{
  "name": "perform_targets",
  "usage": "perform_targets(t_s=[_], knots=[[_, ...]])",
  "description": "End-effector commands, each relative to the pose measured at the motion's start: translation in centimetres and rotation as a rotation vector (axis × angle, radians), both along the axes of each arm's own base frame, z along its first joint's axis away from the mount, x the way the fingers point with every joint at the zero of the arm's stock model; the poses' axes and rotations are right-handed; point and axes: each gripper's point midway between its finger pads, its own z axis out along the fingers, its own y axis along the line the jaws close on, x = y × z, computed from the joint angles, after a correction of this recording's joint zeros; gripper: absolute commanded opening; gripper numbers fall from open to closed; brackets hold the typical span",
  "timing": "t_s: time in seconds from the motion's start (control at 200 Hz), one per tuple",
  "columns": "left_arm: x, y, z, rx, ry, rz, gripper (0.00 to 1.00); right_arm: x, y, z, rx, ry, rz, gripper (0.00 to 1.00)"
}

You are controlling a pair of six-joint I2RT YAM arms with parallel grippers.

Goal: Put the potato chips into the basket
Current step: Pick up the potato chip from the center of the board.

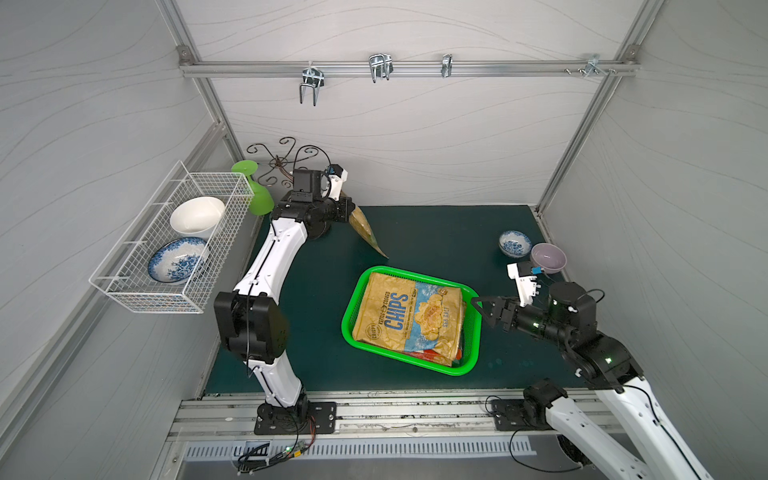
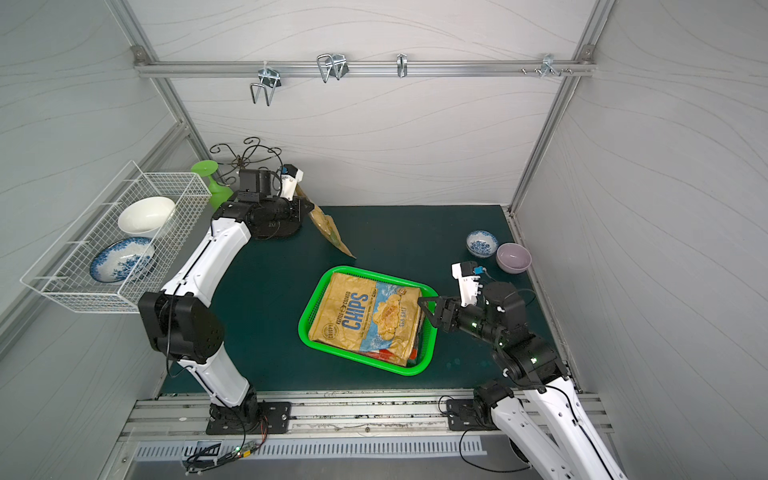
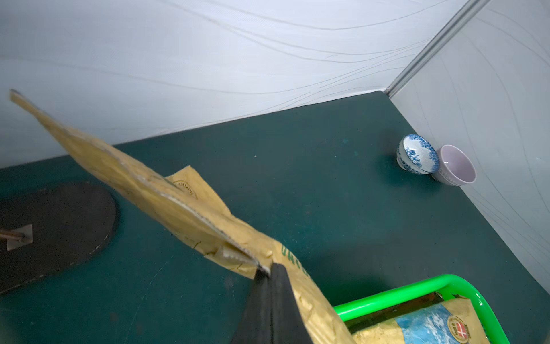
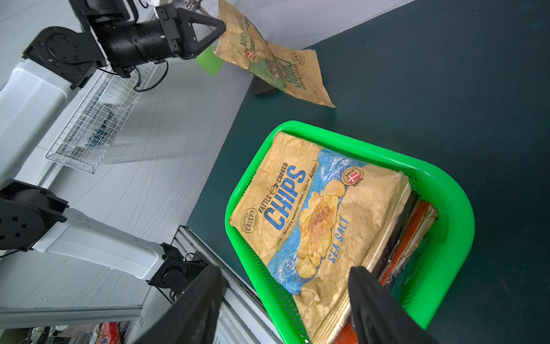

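The bright green basket (image 1: 348,309) (image 2: 308,305) (image 4: 452,208) sits mid-mat. A tan "CHIPS" sea-salt bag (image 1: 409,318) (image 2: 365,318) (image 4: 312,214) lies on top in it, with orange bag edges (image 4: 413,232) showing beneath. My left gripper (image 1: 351,208) (image 3: 269,269) (image 4: 223,26) is shut on the edge of a tan and green bag of potato chips (image 1: 365,230) (image 2: 330,230) (image 3: 166,193). That bag hangs tilted above the mat behind the basket. My right gripper (image 1: 478,309) (image 4: 284,269) stands open over the basket's right end, holding nothing.
A white wire rack (image 1: 166,249) on the left wall holds two bowls. A green goblet (image 1: 255,195) and a metal scroll stand (image 1: 282,162) with a black base (image 3: 59,226) sit back left. A blue-patterned bowl (image 1: 514,243) and a lilac bowl (image 1: 548,257) stand back right.
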Motion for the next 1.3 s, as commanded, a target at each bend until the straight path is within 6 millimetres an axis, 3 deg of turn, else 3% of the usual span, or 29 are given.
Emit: perform_targets(t_s=[0.0, 0.06, 0.195, 0.485, 0.815, 1.076, 1.296], knots=[[-1.4, -0.7, 8.6, 0.068, -0.269, -0.033, 0.00, -0.3, 0.2, -0.2, 0.012, 0.004, 0.018, 0.70], [-2.5, -1.1, 11.0, 0.083, -0.319, -0.053, 0.00, -0.3, 0.2, -0.3, 0.013, 0.004, 0.018, 0.70], [-5.6, -2.6, 13.4, 0.049, -0.299, -0.154, 0.00, -0.4, 0.4, -0.3, 0.022, 0.006, 0.030, 0.71], [-13.6, -6.3, 15.5, -0.101, -0.158, -0.435, 0.00, -0.3, 1.8, -0.5, 0.082, 0.055, 0.086, 0.71], [-21.2, -8.1, 17.0, -0.266, -0.070, -0.674, 0.00, -0.2, 5.3, 0.7, 0.296, 0.187, 0.225, 0.70], [-25.3, -8.6, 18.1, -0.400, -0.030, -0.793, 0.00, 0.8, 7.0, 0.2, 0.345, 0.258, 0.255, 0.67], [-26.4, -8.8, 19.5, -0.502, -0.009, -0.834, 0.00, 1.0, 9.2, 0.4, 0.351, 0.255, 0.310, 0.67]])
